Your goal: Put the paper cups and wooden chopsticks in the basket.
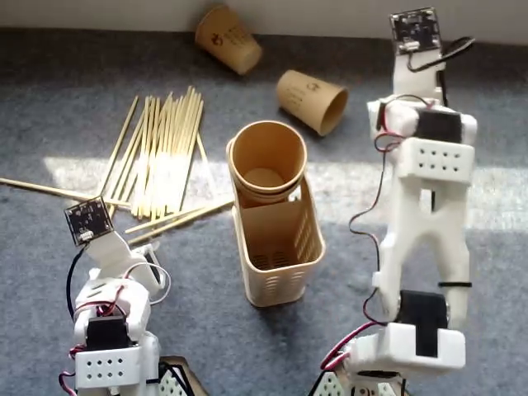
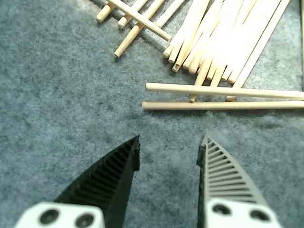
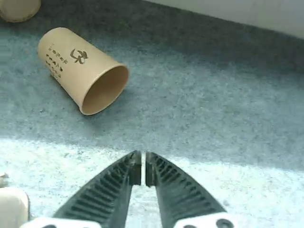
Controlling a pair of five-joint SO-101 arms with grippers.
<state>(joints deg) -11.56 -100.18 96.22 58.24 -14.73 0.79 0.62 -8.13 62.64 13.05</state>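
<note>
A cream slatted basket [image 1: 278, 256] stands mid-table with stacked paper cups [image 1: 266, 161] upright in its far end. Two more paper cups lie on their sides, one beside the basket's far end [image 1: 312, 101] [image 3: 83, 69] and one at the back [image 1: 228, 37] [image 3: 18, 6]. Wooden chopsticks [image 1: 161, 153] [image 2: 223, 42] lie fanned out left of the basket. My left gripper [image 2: 171, 145] is open just above the carpet, a short way from two crossways chopsticks [image 2: 223, 97]. My right gripper [image 3: 142, 159] is shut on nothing, to the right of the nearer lying cup.
Grey carpet covers the table. One stray chopstick [image 1: 49, 190] points toward the left edge. The left arm [image 1: 107, 330] stands at the near left, the right arm [image 1: 425, 206] stretches along the right side. A pale wall strip [image 3: 247, 12] runs along the back.
</note>
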